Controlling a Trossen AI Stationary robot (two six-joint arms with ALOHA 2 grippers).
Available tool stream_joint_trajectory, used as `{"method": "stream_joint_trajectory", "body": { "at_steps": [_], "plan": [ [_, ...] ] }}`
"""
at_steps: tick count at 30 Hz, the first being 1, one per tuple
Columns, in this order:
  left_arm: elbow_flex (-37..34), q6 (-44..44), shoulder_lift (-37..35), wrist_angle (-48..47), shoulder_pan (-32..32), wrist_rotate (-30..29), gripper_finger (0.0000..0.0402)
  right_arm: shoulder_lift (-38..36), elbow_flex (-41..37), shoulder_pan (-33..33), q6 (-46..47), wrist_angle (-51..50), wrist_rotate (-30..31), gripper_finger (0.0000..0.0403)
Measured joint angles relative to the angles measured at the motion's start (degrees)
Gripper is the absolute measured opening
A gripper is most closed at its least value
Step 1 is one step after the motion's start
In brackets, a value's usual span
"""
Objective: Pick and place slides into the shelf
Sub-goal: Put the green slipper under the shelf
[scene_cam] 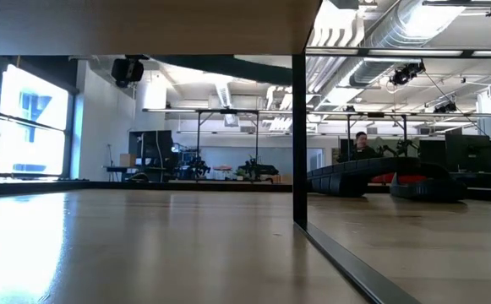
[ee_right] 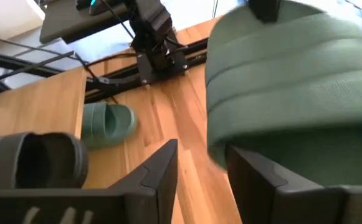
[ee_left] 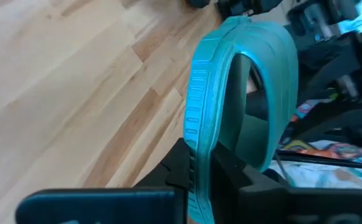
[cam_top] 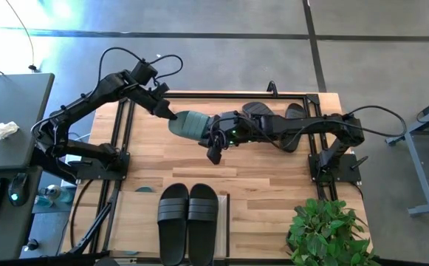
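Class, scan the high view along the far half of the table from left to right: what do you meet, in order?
Left hand → green slide → right hand → black slides lying beyond the right arm.

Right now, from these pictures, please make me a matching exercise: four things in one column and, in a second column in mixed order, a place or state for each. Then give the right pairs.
Things:
1. green slide between the two arms
2. black pair of slides nearest the plant
3. plant
4. right gripper

Places or states:
a. open, close to the green slide
b. at the table's corner on the right arm's side
c. clamped in the shut left gripper
d. side by side on the shelf

Pairs: 1-c; 2-d; 3-b; 4-a
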Motion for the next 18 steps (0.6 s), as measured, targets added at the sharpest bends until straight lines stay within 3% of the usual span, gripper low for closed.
{"method": "stream_joint_trajectory", "body": {
  "at_steps": [10, 15, 18],
  "plan": [
    [13.16, 14.2, 1.06, -22.02, 0.0, -7.84, 0.0017, -11.11, 0.0, 0.72, -3.22, -6.1, 3.34, 0.0129],
    [15.44, 22.64, 5.73, -35.76, -0.03, -15.32, 0.0017, -13.84, 0.0, -0.28, -3.24, -9.63, 3.66, 0.0129],
    [14.64, 24.01, 7.59, -34.38, -0.7, -10.81, 0.0017, -13.86, 0.0, -0.56, -3.15, -11.72, 3.12, 0.0129]
  ]
}}
